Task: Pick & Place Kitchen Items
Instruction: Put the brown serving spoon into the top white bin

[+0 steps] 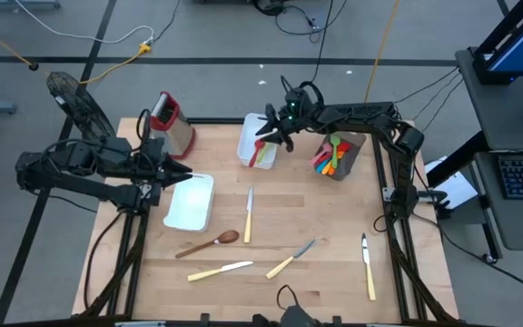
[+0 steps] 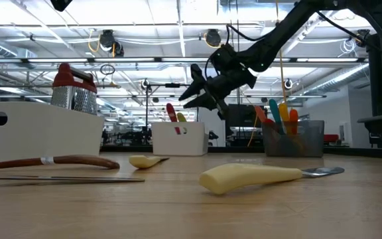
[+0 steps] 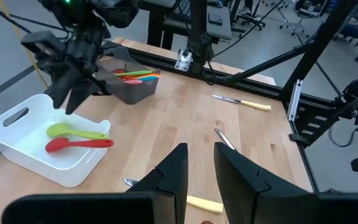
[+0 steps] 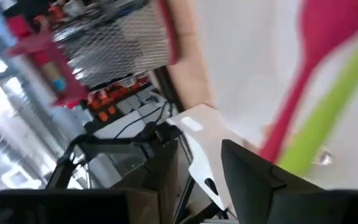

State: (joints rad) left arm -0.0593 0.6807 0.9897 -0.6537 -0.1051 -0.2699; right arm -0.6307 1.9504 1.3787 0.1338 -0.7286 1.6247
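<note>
High view: right gripper (image 1: 275, 136) is hovering over the white tub (image 1: 248, 141), jaws parted and empty; its red spoon (image 3: 78, 144) looks light, flexible, best gripped mid-handle.

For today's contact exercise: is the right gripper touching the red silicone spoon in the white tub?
Apart. The left wrist view shows the right gripper above the red silicone spoon, with white tub floor visible between them.

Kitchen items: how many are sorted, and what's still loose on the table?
Done: a red spoon and a green spoon lie in the white tub. In hand: nothing; the right end effector hovers open above that tub. Left: four cream-handled knives and a wooden spoon lie on the table. The left end effector waits near the second tub.
</note>
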